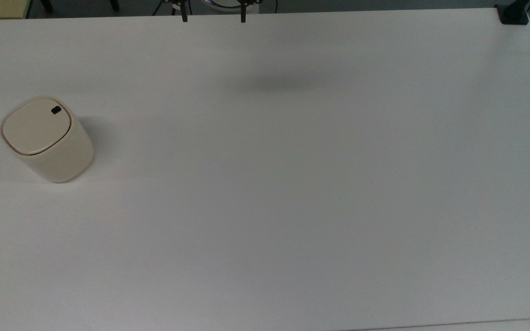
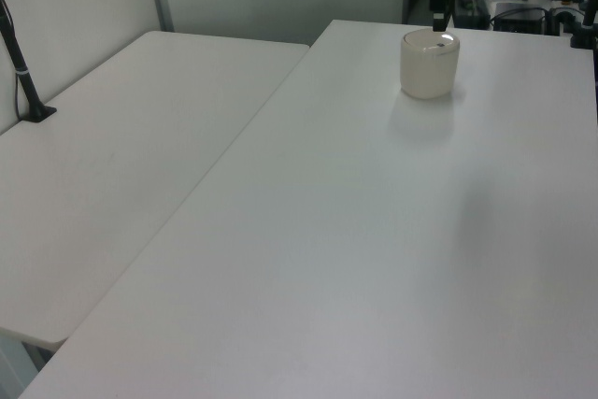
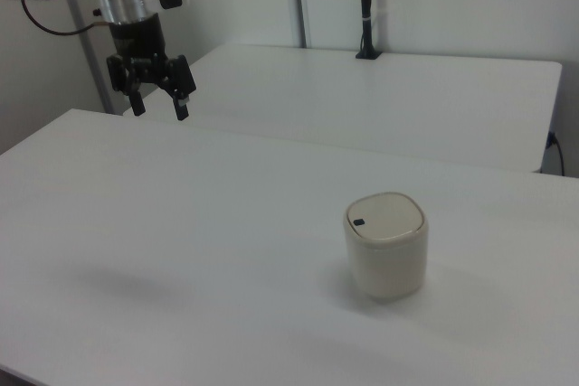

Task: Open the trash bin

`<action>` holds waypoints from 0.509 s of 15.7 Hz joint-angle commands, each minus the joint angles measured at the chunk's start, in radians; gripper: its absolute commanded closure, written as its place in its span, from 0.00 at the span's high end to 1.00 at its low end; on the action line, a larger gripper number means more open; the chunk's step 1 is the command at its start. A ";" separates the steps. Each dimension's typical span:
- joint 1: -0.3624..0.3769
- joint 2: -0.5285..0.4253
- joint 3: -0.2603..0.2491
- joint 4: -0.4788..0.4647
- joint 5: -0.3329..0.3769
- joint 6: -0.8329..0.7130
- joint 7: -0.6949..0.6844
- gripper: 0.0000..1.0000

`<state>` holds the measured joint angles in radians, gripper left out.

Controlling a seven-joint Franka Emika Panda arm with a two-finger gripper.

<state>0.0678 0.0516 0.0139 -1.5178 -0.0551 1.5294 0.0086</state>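
In the top view, one trash bin [image 1: 48, 139] stands upright on the white table [image 1: 292, 184], near the top view's left edge. Its flat lid [image 1: 36, 125] is closed, and one small black button [image 1: 56, 110] sits at the lid's upper right corner. No brand or writing can be read on it. At the top edge, two dark fingertips of the gripper [image 1: 213, 17] are set well apart.

In the left view, the bin [image 2: 429, 64] stands at the far end of the table [image 2: 355, 249], and a second white table [image 2: 121, 165] is beside it.

In the right view, the bin [image 3: 386, 245] is in the right half, its button [image 3: 359, 221] facing the right view's left. The gripper [image 3: 160, 106] hangs wide open above the table's far left, well apart from the bin.
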 commanded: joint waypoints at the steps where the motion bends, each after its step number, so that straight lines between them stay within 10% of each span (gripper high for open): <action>1: 0.007 -0.029 -0.009 -0.024 0.001 -0.005 0.010 1.00; 8: 0.004 -0.027 -0.008 -0.016 0.001 -0.006 0.011 1.00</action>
<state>0.0673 0.0508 0.0139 -1.5172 -0.0552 1.5293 0.0086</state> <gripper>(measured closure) 0.000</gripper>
